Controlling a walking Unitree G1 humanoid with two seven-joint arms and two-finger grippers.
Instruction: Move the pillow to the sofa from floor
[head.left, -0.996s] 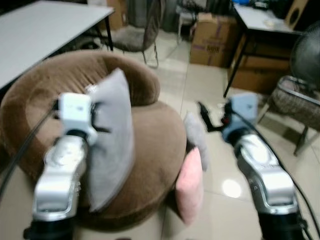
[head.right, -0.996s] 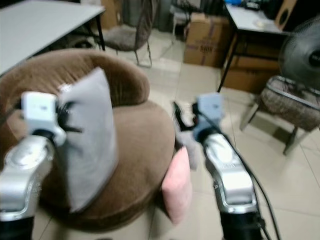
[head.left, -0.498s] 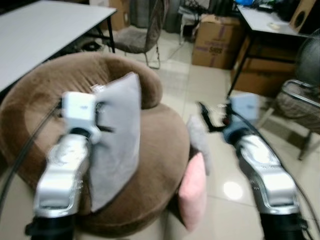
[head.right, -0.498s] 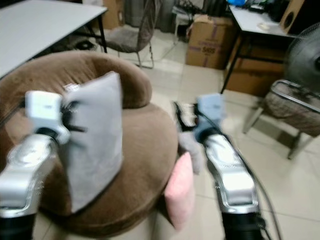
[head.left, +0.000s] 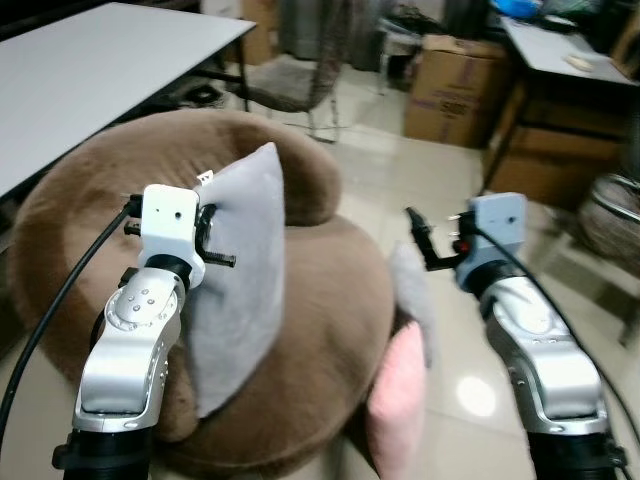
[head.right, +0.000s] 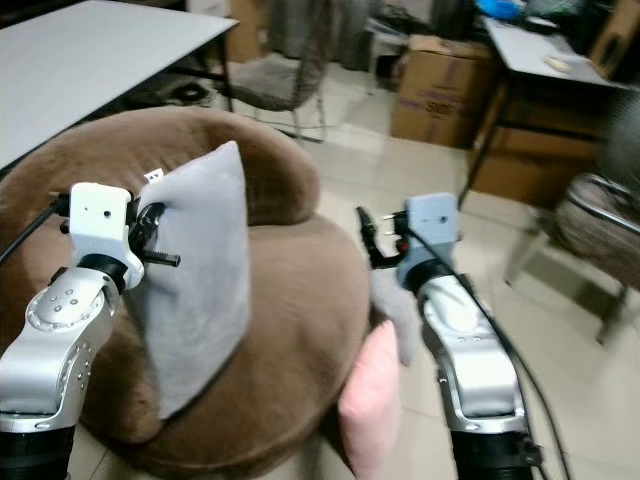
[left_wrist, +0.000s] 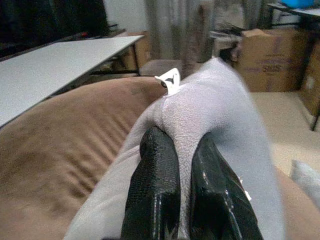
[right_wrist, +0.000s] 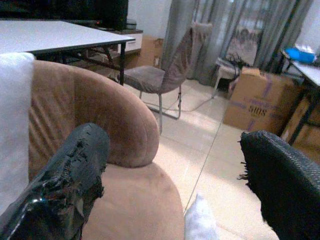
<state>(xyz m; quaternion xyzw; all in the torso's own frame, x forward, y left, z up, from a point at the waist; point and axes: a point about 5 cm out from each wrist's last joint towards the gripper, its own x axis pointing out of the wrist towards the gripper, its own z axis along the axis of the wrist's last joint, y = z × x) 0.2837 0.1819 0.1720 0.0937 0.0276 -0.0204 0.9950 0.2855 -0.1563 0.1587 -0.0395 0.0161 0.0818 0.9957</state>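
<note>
- Grey pillow (head.left: 238, 290) is pinched at its edge by the left gripper (left_wrist: 181, 167), fingers clamped tight on the fabric, and held upright over the round brown sofa (head.left: 330, 300).
- Right gripper (right_wrist: 175, 180) is held spread wide and empty beside the sofa, above a pink pillow (head.left: 397, 410) on the floor.

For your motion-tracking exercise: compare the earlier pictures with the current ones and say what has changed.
The whole view shifted, so the camera moved. The left end effector stays shut on the grey pillow, held above the sofa. The right end effector stays open and empty. The pink pillow still leans beside the sofa.
</note>
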